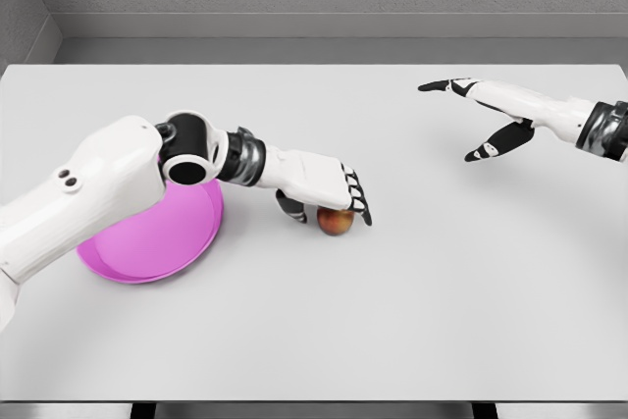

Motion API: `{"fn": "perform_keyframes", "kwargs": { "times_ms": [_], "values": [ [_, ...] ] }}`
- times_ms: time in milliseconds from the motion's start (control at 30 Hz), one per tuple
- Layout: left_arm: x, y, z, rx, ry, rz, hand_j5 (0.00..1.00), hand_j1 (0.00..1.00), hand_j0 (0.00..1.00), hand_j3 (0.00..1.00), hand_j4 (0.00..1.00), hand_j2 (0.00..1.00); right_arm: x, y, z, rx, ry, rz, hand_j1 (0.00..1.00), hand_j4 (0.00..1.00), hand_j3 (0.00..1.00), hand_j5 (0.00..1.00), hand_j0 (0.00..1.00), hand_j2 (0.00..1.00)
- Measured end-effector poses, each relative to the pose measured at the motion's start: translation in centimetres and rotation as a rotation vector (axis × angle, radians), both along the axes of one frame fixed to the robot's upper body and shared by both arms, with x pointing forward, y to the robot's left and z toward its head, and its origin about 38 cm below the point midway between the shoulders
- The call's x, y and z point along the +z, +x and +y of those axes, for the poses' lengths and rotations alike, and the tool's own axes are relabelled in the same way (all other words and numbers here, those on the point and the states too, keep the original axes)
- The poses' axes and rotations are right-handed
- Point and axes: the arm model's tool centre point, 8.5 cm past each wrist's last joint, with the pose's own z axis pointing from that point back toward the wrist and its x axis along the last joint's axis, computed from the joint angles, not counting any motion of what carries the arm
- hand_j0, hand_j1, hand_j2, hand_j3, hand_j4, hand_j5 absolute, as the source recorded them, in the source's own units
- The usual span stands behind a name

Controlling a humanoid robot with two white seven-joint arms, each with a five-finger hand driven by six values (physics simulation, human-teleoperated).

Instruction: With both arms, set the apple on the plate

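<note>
A reddish apple [337, 223] rests on the white table, just right of the magenta plate [147, 240]. My left hand [329, 205] reaches in over the plate and covers the apple. Its fingers [357, 195] drape over the top of the fruit, and the thumb [291, 209] stands a little off to the left, so the hand is still open around the apple. My left forearm and elbow hide the plate's upper left part. Far from both objects, at the upper right, my right hand [471, 120] hovers over the table, open with its fingers spread.
The white table [412, 301] runs wide to a front edge at the bottom of the view. A grey wall stands behind its far edge. Nothing else lies on the table.
</note>
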Motion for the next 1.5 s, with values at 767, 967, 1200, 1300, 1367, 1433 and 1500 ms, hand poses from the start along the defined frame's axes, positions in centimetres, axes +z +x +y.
{"fn": "perform_keyframes", "kwargs": {
  "times_ms": [767,967,1200,1300,1367,1433,1500],
  "values": [
    [-0.4,-0.2,0.1,-0.006,0.018,0.004,0.40,0.40,0.40,0.40,0.40,0.40,-0.3,-0.1,0.0,0.000,-0.001,0.007,1.00,1.00,1.00,1.00,1.00,1.00],
    [1.7,0.0,0.1,-0.021,-0.009,-0.019,0.32,0.32,0.32,0.32,0.32,0.32,-0.3,-0.1,0.1,0.001,0.000,0.006,1.00,1.00,1.00,1.00,1.00,1.00],
    [6.6,1.7,11.9,0.191,-0.073,-0.020,0.31,0.31,0.31,0.31,0.31,0.31,-0.1,0.0,0.0,0.000,-0.001,0.004,1.00,1.00,1.00,1.00,1.00,1.00],
    [5.8,0.7,18.6,0.311,-0.025,0.001,0.31,0.31,0.31,0.31,0.31,0.31,-0.1,0.0,0.0,-0.001,-0.001,0.002,1.00,1.00,1.00,1.00,1.00,1.00],
    [6.0,0.3,21.5,0.364,0.003,-0.002,0.32,0.32,0.32,0.32,0.32,0.32,-0.1,0.0,0.0,-0.001,-0.001,0.004,1.00,1.00,1.00,1.00,1.00,1.00],
    [5.9,-0.2,23.2,0.394,0.021,0.001,0.37,0.37,0.37,0.37,0.37,0.37,-0.1,0.0,0.0,-0.002,-0.001,0.002,1.00,1.00,1.00,1.00,1.00,1.00],
    [6.1,-0.3,24.1,0.410,0.029,0.000,0.63,0.63,0.63,0.63,0.63,0.63,-0.1,0.0,0.0,-0.002,-0.001,0.004,1.00,1.00,1.00,1.00,1.00,1.00]
  ]
}}
